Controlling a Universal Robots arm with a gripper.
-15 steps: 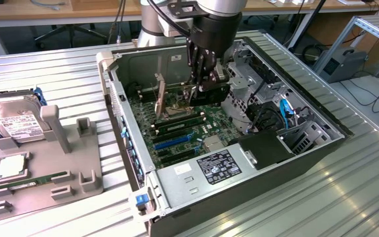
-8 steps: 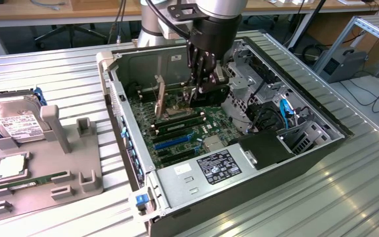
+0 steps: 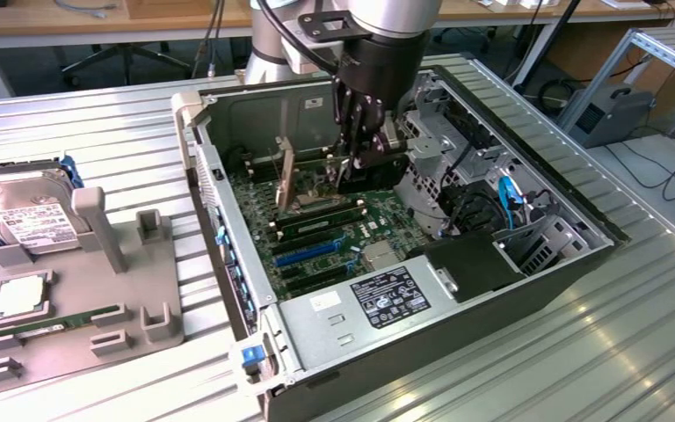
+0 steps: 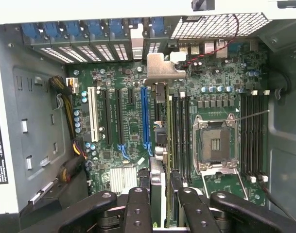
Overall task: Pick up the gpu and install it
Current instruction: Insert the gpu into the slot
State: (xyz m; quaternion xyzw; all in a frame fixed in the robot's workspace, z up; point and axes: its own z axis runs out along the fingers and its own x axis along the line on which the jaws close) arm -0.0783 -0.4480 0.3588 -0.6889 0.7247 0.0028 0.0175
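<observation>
The gpu (image 4: 157, 179) is held on its edge by the pincer (image 4: 163, 206), which is closed on it from both sides. It is low inside the open case (image 3: 200, 167), over the board (image 4: 128, 141). Its silver bracket (image 4: 160, 68) is close to the back wall of the case. The card is seen just beside the long blue slot (image 4: 145, 116), between that slot and the memory slots (image 4: 179, 131). Whether it is already touching a slot cannot be told.

For this step to be done well, the card should be held straight up and lined up along its slot, so its lower edge goes in evenly. The bracket should be matched with its gap in the back wall. A soft, straight push is likely best, as a tilted card could get stuck or bend.

Little room is found around it. The memory slots and the chip socket (image 4: 216, 143) are near on one side, and cables (image 4: 70, 107) lie farther off. On the bench (image 3: 619, 352), at the exterior view's left, a hard drive (image 3: 21, 220) and a green memory stick (image 3: 56, 318) are set on a grey holder (image 3: 150, 334), well apart from the case.
</observation>
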